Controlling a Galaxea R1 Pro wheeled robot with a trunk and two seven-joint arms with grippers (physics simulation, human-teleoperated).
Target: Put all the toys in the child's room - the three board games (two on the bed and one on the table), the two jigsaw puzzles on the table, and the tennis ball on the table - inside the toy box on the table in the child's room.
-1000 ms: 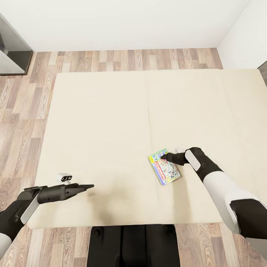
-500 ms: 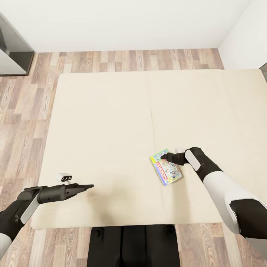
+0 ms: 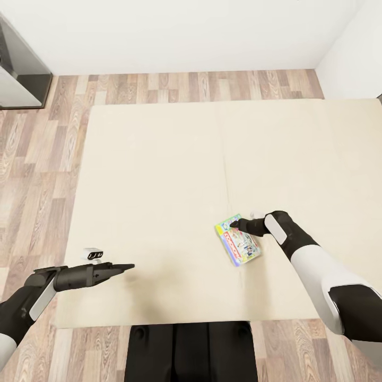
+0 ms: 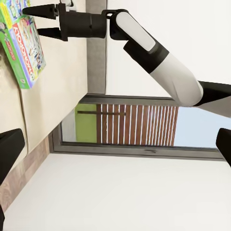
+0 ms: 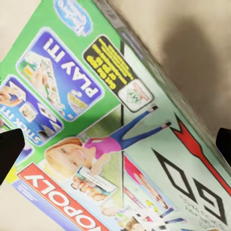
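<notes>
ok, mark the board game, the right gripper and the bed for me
board game [image 3: 240, 245]: head view, middle of the printed lid.
right gripper [image 4: 42, 21]: left wrist view, midway between the fingertips.
bed [image 3: 159, 175]: head view, bare beige mattress.

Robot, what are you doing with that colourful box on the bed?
The robot is leaning over the bed holding a green-bordered board game over the mattress. Its right end effector sits right above the box's far end with its fingers spread, already gripping it. The left end effector hovers over the bed's near edge with nothing in it, and its fingers look wide apart.
</notes>
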